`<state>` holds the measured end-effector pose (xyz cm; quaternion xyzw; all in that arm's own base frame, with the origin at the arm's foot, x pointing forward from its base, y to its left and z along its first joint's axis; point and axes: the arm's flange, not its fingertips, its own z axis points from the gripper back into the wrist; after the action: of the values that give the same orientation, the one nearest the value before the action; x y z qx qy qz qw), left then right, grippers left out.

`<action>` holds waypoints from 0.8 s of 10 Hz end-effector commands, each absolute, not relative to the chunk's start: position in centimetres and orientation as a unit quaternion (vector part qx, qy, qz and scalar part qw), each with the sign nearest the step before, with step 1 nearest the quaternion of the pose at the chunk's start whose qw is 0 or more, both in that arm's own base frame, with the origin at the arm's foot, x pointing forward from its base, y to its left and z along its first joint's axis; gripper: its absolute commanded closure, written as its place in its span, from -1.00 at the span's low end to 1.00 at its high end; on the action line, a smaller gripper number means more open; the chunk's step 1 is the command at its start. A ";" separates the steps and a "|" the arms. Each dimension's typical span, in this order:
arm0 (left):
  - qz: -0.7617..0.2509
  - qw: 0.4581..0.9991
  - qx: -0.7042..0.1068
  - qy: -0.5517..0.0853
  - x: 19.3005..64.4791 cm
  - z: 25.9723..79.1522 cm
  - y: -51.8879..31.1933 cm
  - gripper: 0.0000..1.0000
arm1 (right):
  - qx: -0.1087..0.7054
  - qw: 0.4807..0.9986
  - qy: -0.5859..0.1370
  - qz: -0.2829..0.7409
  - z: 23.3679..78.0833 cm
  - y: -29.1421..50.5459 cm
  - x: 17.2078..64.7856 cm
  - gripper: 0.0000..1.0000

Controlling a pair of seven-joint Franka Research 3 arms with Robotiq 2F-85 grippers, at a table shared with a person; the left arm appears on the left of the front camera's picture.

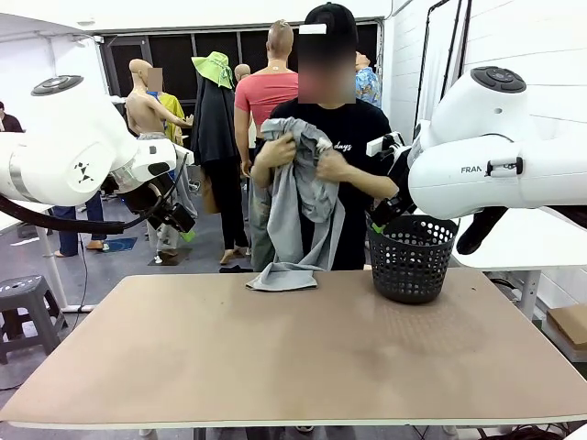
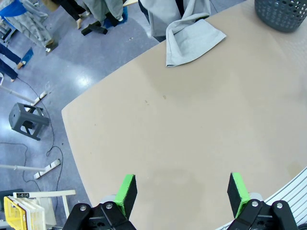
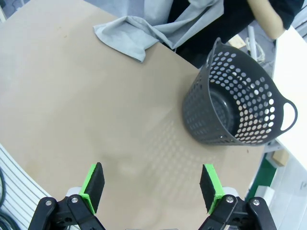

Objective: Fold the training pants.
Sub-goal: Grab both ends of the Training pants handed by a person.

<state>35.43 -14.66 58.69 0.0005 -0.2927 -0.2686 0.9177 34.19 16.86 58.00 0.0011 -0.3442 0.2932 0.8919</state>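
A person at the far side of the table holds the light grey training pants point(image 1: 298, 197) up against the chest with both hands. The legs hang down and their ends rest on the far table edge, seen too as training pants point(image 2: 192, 38) and training pants point(image 3: 139, 33) in the wrist views. My left gripper point(image 2: 181, 190) hovers open high above the bare near-left tabletop, nothing between its green pads. My right gripper point(image 3: 152, 187) is open too, above the table in front of the basket, empty.
A black mesh basket point(image 1: 411, 258) stands empty at the far right of the tan table point(image 1: 293, 357); the same basket point(image 3: 235, 108) lies close ahead of my right gripper. A grey stool point(image 2: 28, 120) stands on the floor to the left.
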 end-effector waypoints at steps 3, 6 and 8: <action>-0.271 0.917 -0.004 -0.292 35.5 58.7 -14.7 -1.00 | 0.000 0.891 -0.344 0.297 58.1 16.8 34.2 -1.00; -0.271 0.917 -0.004 -0.292 35.5 58.7 -14.7 -1.00 | 0.000 0.891 -0.344 0.297 58.1 16.8 34.2 -1.00; -0.271 0.917 -0.004 -0.292 35.5 58.7 -14.7 -1.00 | 0.000 0.891 -0.344 0.297 58.1 16.8 34.2 -1.00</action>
<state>35.43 -14.66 58.69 0.0005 -0.2927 -0.2686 0.9177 34.19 16.86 58.00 0.0011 -0.3442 0.2932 0.8919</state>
